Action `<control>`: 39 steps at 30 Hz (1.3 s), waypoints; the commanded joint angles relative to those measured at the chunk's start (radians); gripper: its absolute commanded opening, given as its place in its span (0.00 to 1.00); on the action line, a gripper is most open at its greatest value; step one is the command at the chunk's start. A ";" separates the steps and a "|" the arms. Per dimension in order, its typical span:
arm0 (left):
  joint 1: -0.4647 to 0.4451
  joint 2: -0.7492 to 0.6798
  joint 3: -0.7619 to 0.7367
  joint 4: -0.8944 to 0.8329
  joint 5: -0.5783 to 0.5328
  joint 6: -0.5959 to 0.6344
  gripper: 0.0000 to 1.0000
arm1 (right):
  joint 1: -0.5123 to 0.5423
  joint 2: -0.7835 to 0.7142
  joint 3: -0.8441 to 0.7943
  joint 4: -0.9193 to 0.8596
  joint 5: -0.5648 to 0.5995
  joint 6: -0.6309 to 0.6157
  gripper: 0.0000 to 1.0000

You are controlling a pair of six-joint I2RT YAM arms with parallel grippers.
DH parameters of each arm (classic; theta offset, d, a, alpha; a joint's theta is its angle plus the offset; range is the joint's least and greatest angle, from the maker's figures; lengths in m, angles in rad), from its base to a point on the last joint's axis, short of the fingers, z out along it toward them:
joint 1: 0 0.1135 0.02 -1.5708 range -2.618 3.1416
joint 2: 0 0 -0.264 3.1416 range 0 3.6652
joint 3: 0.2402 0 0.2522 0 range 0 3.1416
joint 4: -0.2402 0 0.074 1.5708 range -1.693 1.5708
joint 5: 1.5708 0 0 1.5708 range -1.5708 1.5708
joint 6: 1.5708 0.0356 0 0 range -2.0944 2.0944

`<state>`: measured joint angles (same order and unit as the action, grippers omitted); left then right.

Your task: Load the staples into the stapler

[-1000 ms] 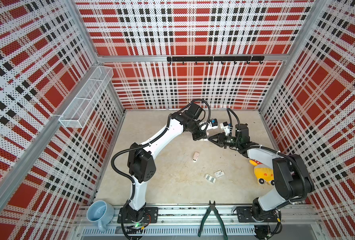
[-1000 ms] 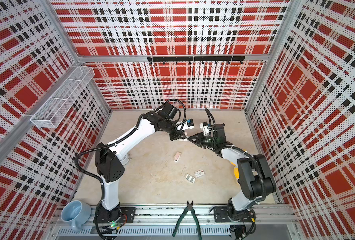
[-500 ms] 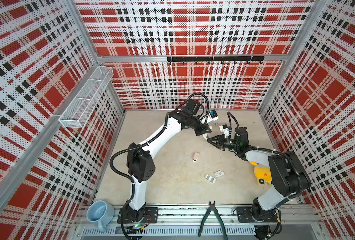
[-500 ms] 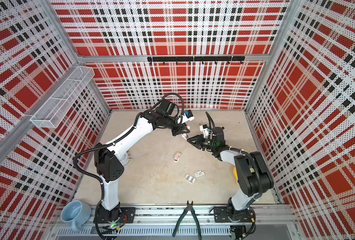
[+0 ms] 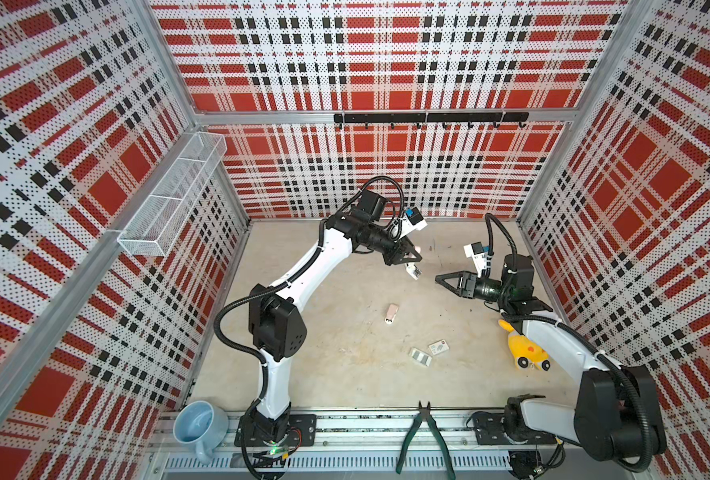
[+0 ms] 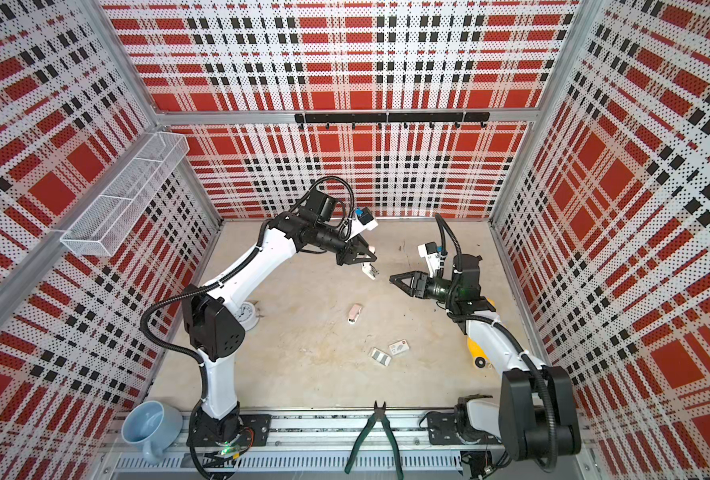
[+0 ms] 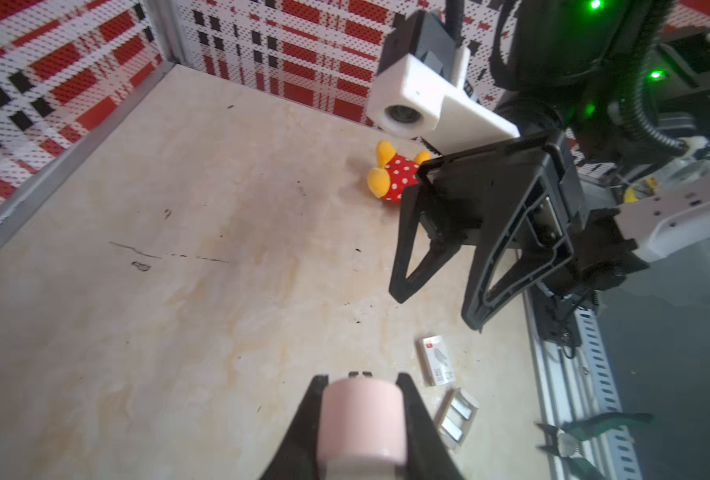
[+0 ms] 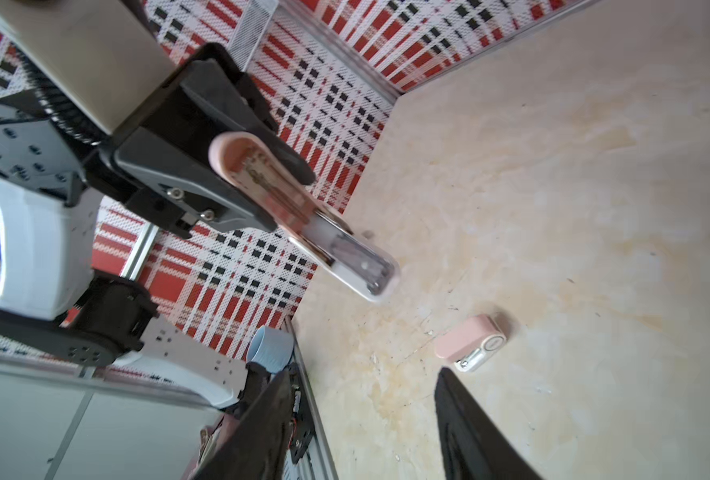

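Pink plastic at the top and white below, the stapler [image 8: 345, 257] hangs in the air over the back of the table [image 5: 336, 382]. Its pink upper half is pinched between the pressed-in fingers of the left end effector [image 5: 412, 259]. The white lower half swings open beneath, and the right wrist view shows grey metal inside it, blurred.

The right end effector [image 5: 438, 277] hovers near the stapler, pointing toward it but not touching. Its jaws are spread with nothing between them, as the left wrist view shows plainly.

The staples [image 5: 420, 356] lie on the table well nearer the front, apart from both arms. They are silvery strips in an open cardboard tray [image 7: 471, 405], just beside a white sleeve with a red mark [image 5: 438, 347]. Between them and the held stapler, a small pink-and-white object [image 5: 391, 313] rests on the table.

A yellow plush toy [image 5: 525, 349] lies by the right arm. Green pliers [image 5: 423, 440] sit on the front rail, and a blue mug [image 5: 199, 424] stands at the front left corner.
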<state>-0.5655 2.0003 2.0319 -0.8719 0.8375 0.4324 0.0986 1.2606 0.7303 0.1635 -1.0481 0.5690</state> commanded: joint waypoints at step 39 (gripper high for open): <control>-0.050 0.027 0.119 -0.111 0.419 -0.142 0.13 | 0.169 -0.064 0.086 0.120 -0.080 0.008 0.49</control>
<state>-0.6113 2.0281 2.1178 -0.9737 1.2167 0.3084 0.2607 1.1938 0.8188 0.2241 -1.1149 0.5694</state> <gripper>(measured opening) 0.254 0.497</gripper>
